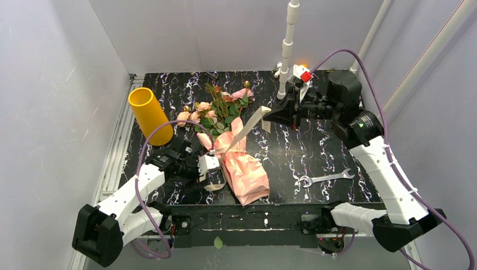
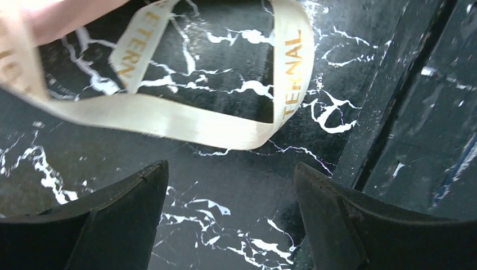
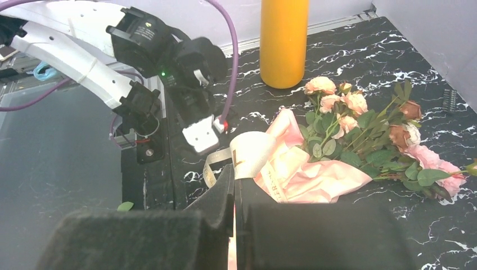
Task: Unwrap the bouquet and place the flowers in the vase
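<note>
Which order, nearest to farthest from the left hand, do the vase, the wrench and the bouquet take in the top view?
1. bouquet, right beside the left hand.
2. vase, back left.
3. wrench, far right.

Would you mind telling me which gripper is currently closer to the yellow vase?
Left. The left gripper hangs open on the same side of the bouquet as the vase; the right gripper is across the bouquet, holding the ribbon.
</note>
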Action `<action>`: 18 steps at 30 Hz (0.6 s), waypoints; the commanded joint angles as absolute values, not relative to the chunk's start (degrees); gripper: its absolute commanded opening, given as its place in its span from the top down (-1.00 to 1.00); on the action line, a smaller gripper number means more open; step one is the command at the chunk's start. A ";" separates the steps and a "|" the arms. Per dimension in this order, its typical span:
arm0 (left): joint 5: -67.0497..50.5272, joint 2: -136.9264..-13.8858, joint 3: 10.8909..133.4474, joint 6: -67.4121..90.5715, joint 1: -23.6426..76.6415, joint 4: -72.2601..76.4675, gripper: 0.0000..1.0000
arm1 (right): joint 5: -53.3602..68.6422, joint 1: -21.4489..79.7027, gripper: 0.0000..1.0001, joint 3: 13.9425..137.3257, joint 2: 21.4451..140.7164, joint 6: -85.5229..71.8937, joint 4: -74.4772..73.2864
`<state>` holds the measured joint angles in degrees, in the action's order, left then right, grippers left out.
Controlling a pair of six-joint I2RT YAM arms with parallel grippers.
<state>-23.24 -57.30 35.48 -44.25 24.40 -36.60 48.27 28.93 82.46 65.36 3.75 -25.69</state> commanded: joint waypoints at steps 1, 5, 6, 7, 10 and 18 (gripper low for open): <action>-18.95 -59.37 32.65 -49.58 29.67 -31.23 -0.63 | 50.25 28.48 0.97 82.57 63.75 5.62 -27.20; -16.00 -64.25 30.95 -49.49 33.68 -24.97 -0.53 | 49.46 28.31 0.97 80.27 62.52 6.59 -28.49; -15.34 -65.60 30.87 -49.33 34.27 -23.71 -0.46 | 49.43 28.23 0.97 79.68 62.11 6.70 -28.85; -14.89 -66.91 30.73 -48.76 34.50 -22.27 -0.37 | 49.33 28.14 0.97 79.11 61.73 6.76 -29.05; -13.94 -70.19 30.80 -47.45 34.71 -21.27 0.25 | 49.17 27.95 0.97 77.02 60.68 6.85 -29.43; -16.77 -59.81 38.65 -40.26 33.63 -35.30 1.00 | 51.30 27.98 0.97 72.50 59.62 6.52 -29.74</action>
<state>-14.98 -67.75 33.32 -44.88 34.57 -26.83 49.12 28.14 74.04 61.08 6.26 -30.22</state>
